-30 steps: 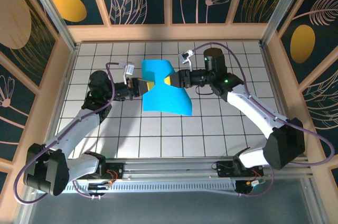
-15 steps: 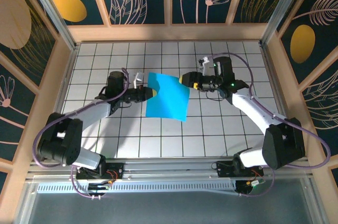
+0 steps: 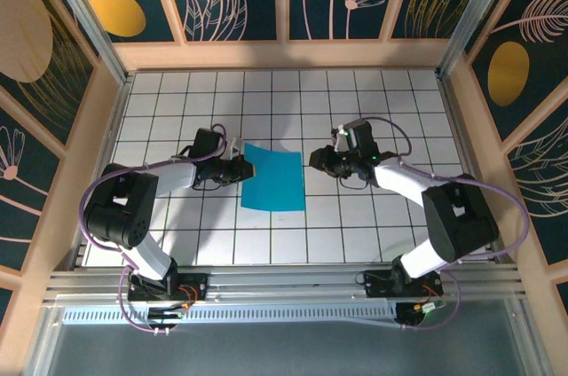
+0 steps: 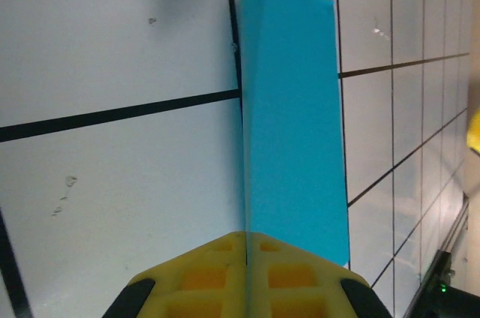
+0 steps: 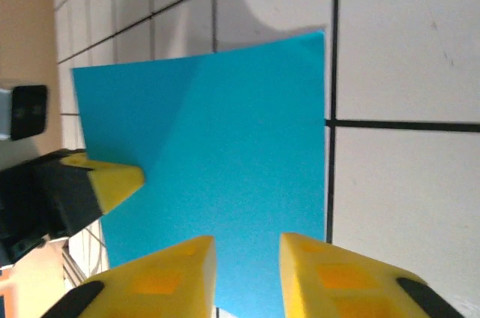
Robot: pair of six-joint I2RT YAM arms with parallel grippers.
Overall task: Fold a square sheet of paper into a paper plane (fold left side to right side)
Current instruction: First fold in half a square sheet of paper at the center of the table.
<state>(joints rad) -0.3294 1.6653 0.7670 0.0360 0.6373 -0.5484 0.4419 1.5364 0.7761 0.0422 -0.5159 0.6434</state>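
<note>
tiled table (image 3: 373, 216) | one paper sheet (image 3: 273, 179) | left gripper (image 3: 243, 166) clamps it | right gripper (image 3: 314, 160) parted

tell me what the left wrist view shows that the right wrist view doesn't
Left wrist view: the left gripper from behind, shut on the near edge of the square sheet of paper, which is seen almost edge-on. Right wrist view: the sheet's broad face, and the right gripper with its fingers apart. Both: the cyan sheet, the left gripper's hold on it, and the white tiled table.
</note>
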